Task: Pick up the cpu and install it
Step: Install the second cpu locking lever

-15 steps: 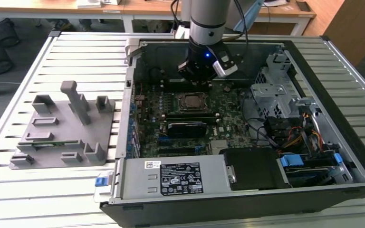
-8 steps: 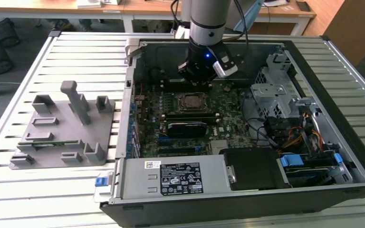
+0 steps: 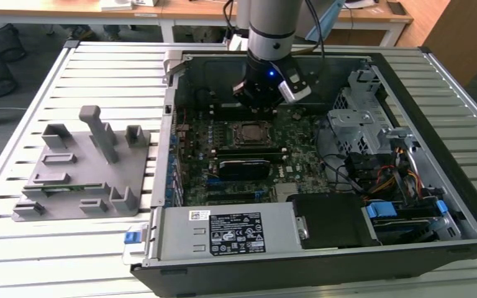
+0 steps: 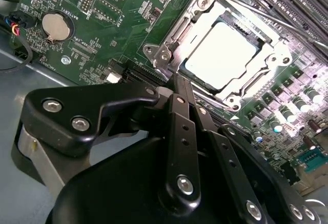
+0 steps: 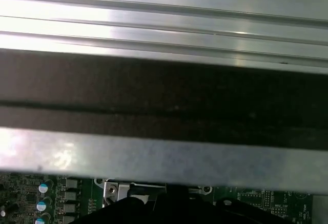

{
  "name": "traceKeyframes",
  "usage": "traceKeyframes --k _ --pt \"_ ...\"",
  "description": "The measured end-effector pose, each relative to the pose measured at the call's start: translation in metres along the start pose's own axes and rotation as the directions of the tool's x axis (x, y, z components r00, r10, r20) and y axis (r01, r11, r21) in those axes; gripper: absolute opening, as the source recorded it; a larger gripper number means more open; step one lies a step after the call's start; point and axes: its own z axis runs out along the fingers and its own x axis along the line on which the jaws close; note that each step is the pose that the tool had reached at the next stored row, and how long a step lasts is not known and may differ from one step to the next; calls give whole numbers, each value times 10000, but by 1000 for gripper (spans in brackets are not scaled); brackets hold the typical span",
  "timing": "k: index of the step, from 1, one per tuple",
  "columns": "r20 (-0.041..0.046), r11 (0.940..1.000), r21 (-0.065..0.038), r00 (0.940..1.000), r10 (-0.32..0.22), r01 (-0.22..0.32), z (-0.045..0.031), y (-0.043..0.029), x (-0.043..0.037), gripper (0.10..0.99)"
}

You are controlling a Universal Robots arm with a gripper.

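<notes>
exterior: high, angled down on open computer case (image 3: 322, 155) | wrist views: close, sharing its motherboard (image 4: 107, 24)

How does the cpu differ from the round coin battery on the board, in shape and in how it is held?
The cpu is square with a flat, pale metal top; the coin battery is round and smaller. The cpu sits inside the metal socket frame, while the coin battery sits in a black round holder. Both lie flat on the green motherboard and look silvery.

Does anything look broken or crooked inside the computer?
Nothing stands out. The cpu sits flat and square inside its socket frame on the motherboard. The claw hangs close beside it. No damage shows.
</notes>
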Motion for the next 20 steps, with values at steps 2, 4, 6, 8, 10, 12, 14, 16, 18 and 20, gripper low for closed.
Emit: traceKeyframes --k 2,4,6,8,10,12,14,16,18,20 --pt "1 10000 0 10000 1 -1 0 -10 1 106" --pt "0 10000 0 10000 0 0 -1 -23 1 106" --pt "0 10000 0 10000 0 0 -2 -37 2 106" --pt "0 10000 0 10000 0 0 -4 -73 5 106" --pt "1 10000 -1 10000 0 0 -5 -106 7 106" --pt "0 10000 0 10000 0 0 -6 -134 9 106" --pt "0 10000 0 10000 1 -1 -6 -165 11 106" --pt "0 10000 -1 10000 0 0 -7 -188 12 106" --pt "0 10000 2 10000 0 0 -7 -195 13 106" --pt "-1 10000 9 10000 1 -1 -6 -195 13 106"
